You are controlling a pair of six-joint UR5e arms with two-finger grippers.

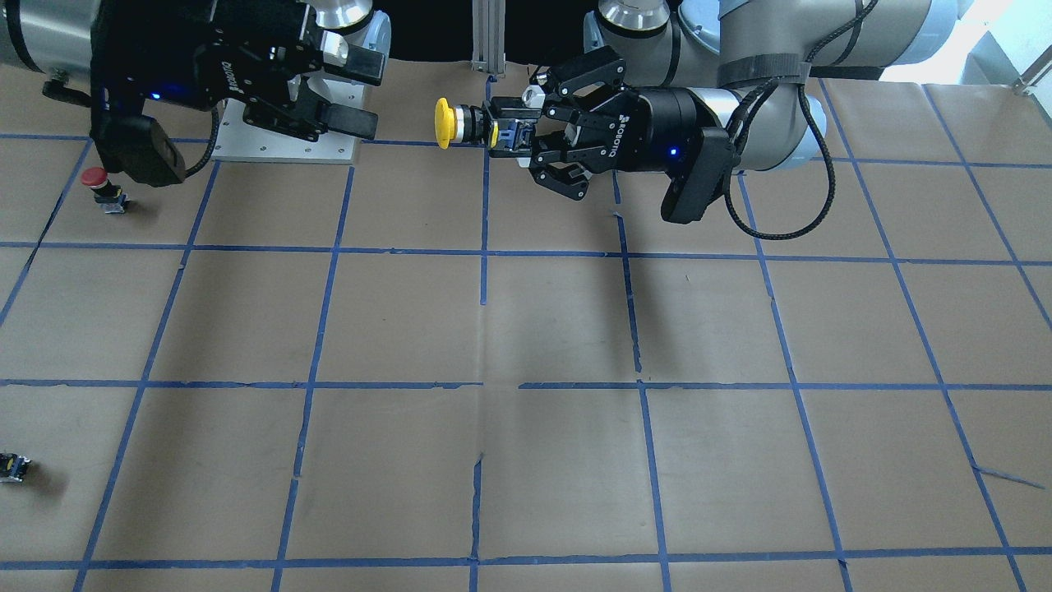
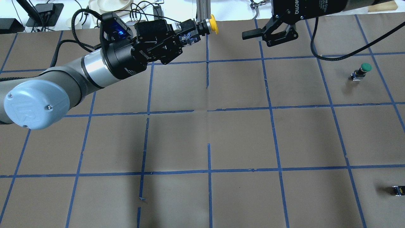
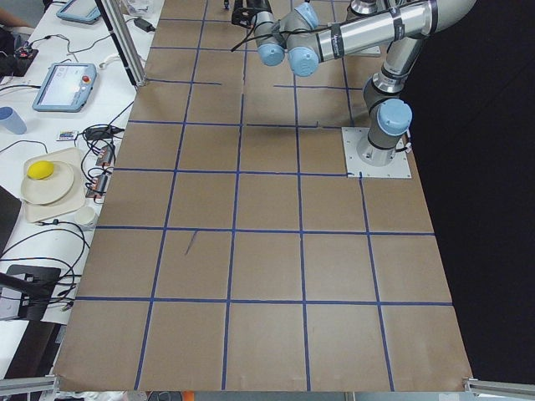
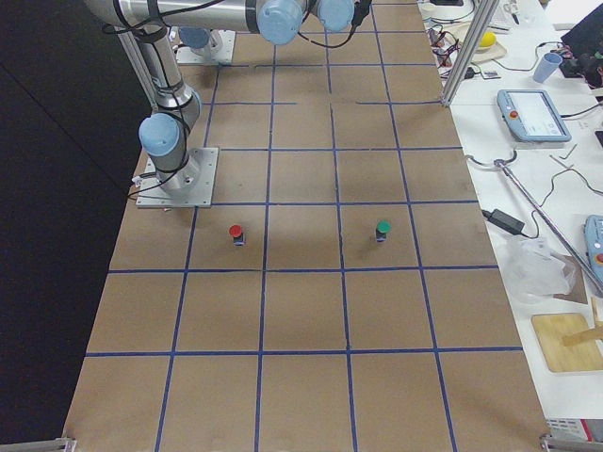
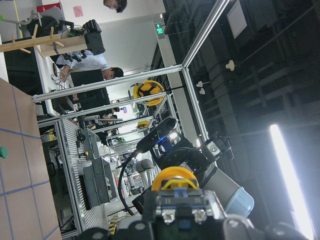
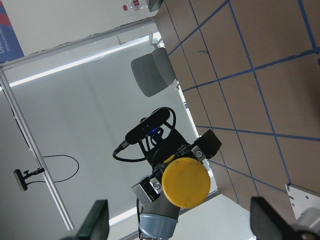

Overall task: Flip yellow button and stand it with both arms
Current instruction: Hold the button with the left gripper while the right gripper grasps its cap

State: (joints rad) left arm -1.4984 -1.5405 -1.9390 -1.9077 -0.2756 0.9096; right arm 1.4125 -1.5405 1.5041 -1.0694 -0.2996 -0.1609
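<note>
Left gripper (image 2: 193, 29) clamping the yellow button (image 2: 214, 23) sideways at top centre, cap pointing right, right gripper (image 2: 267, 33) hovering near at upper right, green button (image 2: 364, 69) standing far right

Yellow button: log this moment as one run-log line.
yellow button: held in the air, sideways, cap toward right tool | left tool: shut on the button's base | right tool: open, apart from the button

The brown table (image 1: 542, 329), gridded with blue tape (image 1: 394, 250), carries a red-capped button (image 1: 100, 187) and a green-capped button (image 2: 362, 71).
</note>
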